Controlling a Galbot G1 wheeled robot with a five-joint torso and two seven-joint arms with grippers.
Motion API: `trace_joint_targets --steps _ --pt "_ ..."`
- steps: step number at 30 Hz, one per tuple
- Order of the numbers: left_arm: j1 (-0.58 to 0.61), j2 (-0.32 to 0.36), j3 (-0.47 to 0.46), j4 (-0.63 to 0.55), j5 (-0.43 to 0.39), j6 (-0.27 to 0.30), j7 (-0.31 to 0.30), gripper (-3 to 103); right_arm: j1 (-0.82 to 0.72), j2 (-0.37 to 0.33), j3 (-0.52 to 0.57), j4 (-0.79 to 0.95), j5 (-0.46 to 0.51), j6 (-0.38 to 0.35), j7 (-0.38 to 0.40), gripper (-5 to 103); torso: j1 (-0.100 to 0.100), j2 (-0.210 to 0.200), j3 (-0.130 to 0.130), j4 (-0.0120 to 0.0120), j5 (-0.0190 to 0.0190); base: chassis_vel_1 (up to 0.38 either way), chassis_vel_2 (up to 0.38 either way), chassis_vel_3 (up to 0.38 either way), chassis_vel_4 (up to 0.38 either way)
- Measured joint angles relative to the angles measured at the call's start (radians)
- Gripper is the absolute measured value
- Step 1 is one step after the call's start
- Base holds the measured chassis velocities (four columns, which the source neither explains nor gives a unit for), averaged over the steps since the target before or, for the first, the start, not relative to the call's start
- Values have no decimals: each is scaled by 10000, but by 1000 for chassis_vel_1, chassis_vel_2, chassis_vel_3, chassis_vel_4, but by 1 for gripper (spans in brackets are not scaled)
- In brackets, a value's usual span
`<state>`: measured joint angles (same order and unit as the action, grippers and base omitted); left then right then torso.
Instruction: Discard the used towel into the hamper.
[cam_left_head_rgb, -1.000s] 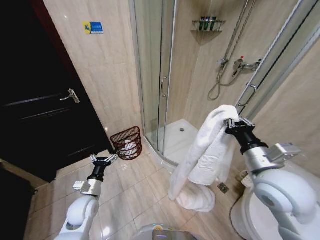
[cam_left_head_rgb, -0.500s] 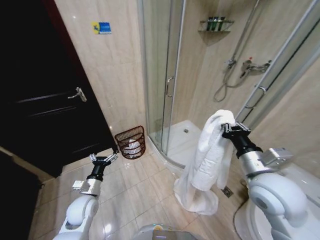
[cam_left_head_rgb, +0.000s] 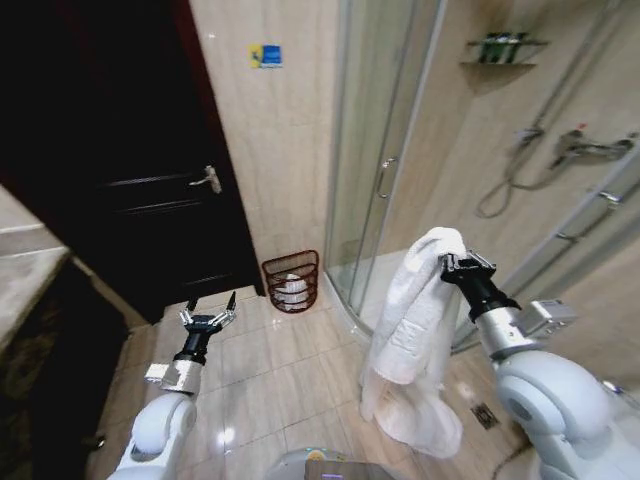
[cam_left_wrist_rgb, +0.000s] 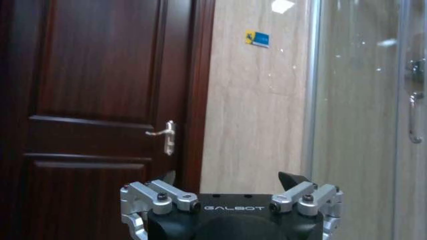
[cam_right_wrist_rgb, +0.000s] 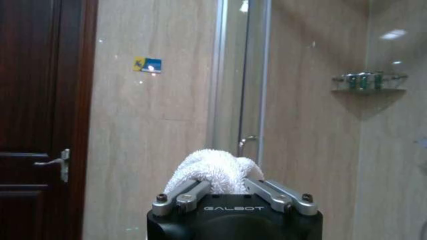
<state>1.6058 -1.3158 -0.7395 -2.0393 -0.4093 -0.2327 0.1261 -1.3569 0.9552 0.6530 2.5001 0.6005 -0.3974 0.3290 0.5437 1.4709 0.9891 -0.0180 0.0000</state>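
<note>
Beige bathroom tiles run to a dark wooden door (cam_left_head_rgb: 150, 190). Just beside the door, the hamper (cam_left_head_rgb: 291, 281) stands on the floor. Right gripper (cam_left_head_rgb: 457, 266) fingers clamp the white towel (cam_left_head_rgb: 410, 320); left gripper (cam_left_head_rgb: 207, 318) fingers spread wide, empty.

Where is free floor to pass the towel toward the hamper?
Bare tiles lie between the left gripper, the hamper and the hanging towel held by the right gripper. It is tight where the hamper sits between the dark door and the shower glass.

"GALBOT" on left gripper (cam_left_wrist_rgb: 230, 187) and right gripper (cam_right_wrist_rgb: 230, 192) housings.
</note>
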Motion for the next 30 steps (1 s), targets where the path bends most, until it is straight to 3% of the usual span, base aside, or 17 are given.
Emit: trace_joint_targets --steps 5,30 --pt "-41 5 31 33 -26 -249 31 100 -21 89 -12 -1 -154 0 -63 4 0 0 0 -10 1 7 14 10 3" --pt "198 -38 14 -71 -32 -569 145 100 -92 156 -106 -2 -463 37 -332 4 0 -2 0 -7 2 45 46 -44 -51"
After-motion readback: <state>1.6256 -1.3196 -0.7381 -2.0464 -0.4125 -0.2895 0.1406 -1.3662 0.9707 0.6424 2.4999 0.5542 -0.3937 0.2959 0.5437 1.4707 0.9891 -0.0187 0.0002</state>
